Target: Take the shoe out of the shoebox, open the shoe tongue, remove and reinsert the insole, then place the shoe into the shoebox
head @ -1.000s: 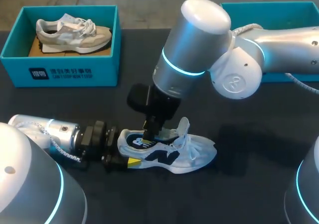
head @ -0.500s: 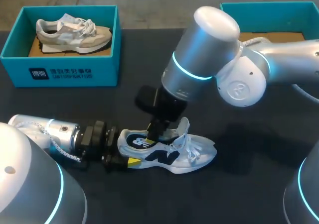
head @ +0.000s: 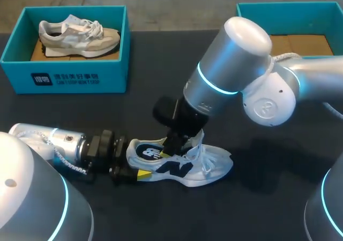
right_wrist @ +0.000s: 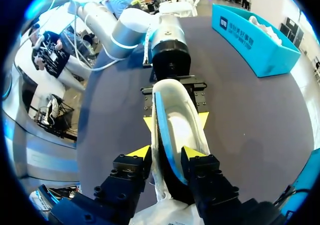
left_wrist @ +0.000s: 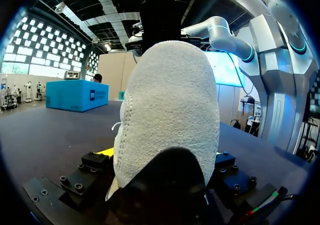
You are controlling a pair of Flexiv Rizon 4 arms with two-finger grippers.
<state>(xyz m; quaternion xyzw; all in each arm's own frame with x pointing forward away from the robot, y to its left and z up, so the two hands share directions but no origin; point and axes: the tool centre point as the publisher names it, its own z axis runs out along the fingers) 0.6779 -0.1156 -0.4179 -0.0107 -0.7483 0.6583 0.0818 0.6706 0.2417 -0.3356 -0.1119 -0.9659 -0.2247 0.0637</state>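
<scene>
1. A white mesh sneaker with a navy side logo and white laces rests on the dark table, near the middle. Its toe points to our right, and it sits outside both boxes.
2. Our left arm lies low along the table, coming in from the left. The left pincer is clamped on the sneaker's heel. In the right wrist view, one yellow tip presses against each side of the heel.
3. From the left wrist, the sneaker's fuzzy white heel stands upright straight ahead of the left pincer and hides most of what lies beyond it.
4. Our right arm comes in from the right and angles down past the middle of the table. The right pincer is at the sneaker's opening, just behind the laces.
5. From the right wrist, the white collar with its blue lining runs ahead of the right pincer toward the heel. This pincer is partly open and not yet clamped on anything.
6. The laces are loose and stand up from the sneaker's upper, just beside the right pincer.
7. At the far left corner stands an open teal cardboard shoebox. A beige and grey shoe lies inside it, toe to our right, well apart from the sneaker.
8. At the far right stands a second open teal box. Its brown cardboard floor shows, and the right arm partly hides it.
</scene>
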